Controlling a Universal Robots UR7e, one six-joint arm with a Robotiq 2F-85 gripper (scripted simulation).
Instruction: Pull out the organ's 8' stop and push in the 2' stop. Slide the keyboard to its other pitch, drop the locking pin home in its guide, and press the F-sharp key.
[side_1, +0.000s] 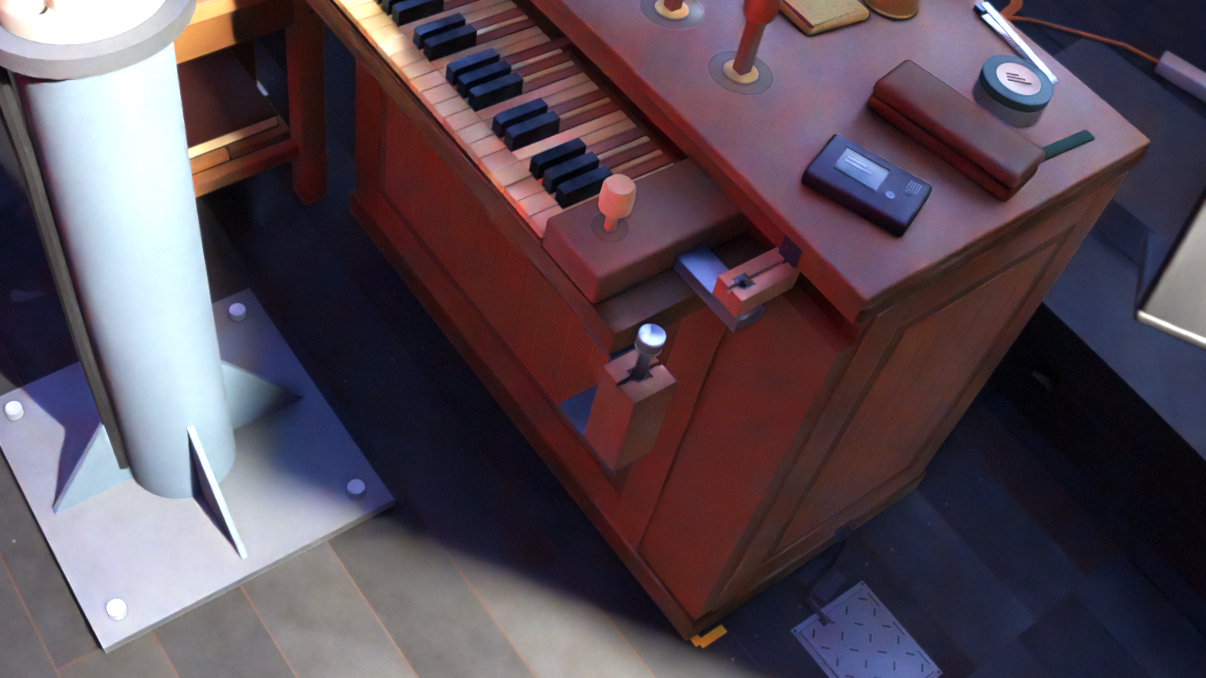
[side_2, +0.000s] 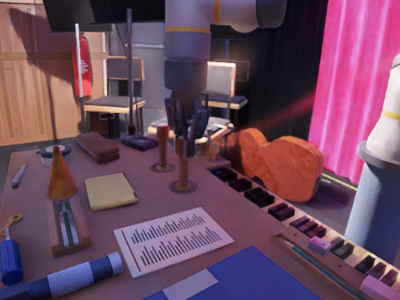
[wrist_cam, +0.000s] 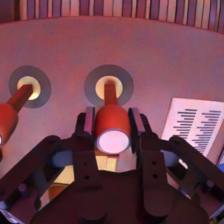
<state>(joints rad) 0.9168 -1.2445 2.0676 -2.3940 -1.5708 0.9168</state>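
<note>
A red-knobbed stop (wrist_cam: 112, 128) rises on its stem from a grey ring in the organ's top, and my gripper (wrist_cam: 111, 126) is closed around its knob from above. In the second side camera the same stop (side_2: 182, 167) stands nearer the keyboard. A second stop (side_2: 163, 145) stands just beyond it, also raised. The keyboard (side_1: 514, 110) runs along the front, with a pale knob (side_1: 616, 201) on its end block. The steel locking pin (side_1: 648, 347) stands up in a wooden holder block on the organ's side.
A metronome (side_2: 61, 175), a yellow pad (side_2: 110, 191), a printed sheet (side_2: 172, 240), a dark case (side_1: 953, 126), a small device (side_1: 866, 183) and a tape roll (side_1: 1012, 88) lie on the organ top. The arm's grey pedestal (side_1: 126, 253) stands in front of the keys.
</note>
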